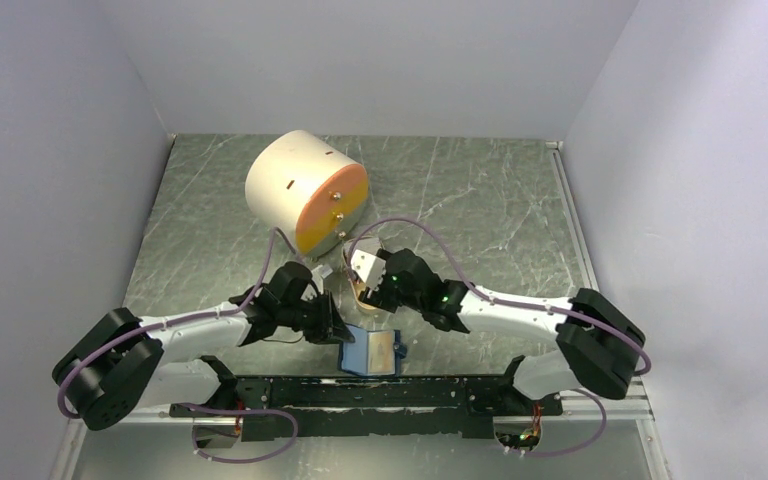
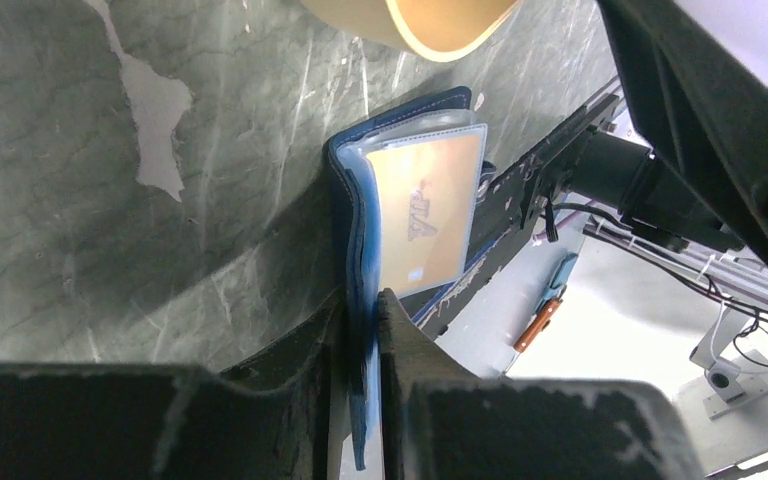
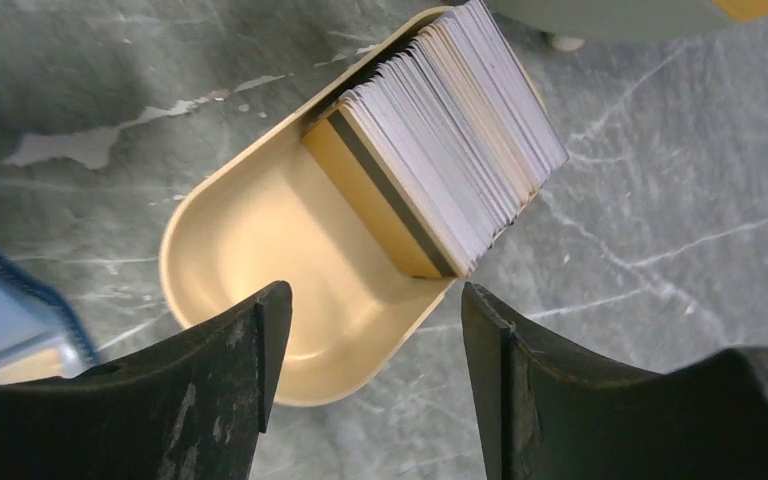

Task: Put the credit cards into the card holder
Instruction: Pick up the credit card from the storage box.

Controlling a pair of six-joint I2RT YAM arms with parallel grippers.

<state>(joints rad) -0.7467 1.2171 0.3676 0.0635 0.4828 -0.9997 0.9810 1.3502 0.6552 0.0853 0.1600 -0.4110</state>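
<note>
My left claw [image 2: 363, 300] is pinched narrow on the blue edge of the card holder [image 2: 344, 205]. The holder lies open on the table [image 2: 110, 250] at the centre of the left wrist view, and a clear sleeve inside it shows a tan face. From overhead, the holder sits low in the centre, just above the arm bases. My right claw [image 3: 375, 300] is spread wide with nothing between its fingers, and it hangs over the tan dish [image 3: 250, 240]. The credit cards [image 3: 450, 130] stand on edge as a stack in the dish's upper right end. A cream cylinder [image 1: 295, 180] lies on its side at upper centre.
</note>
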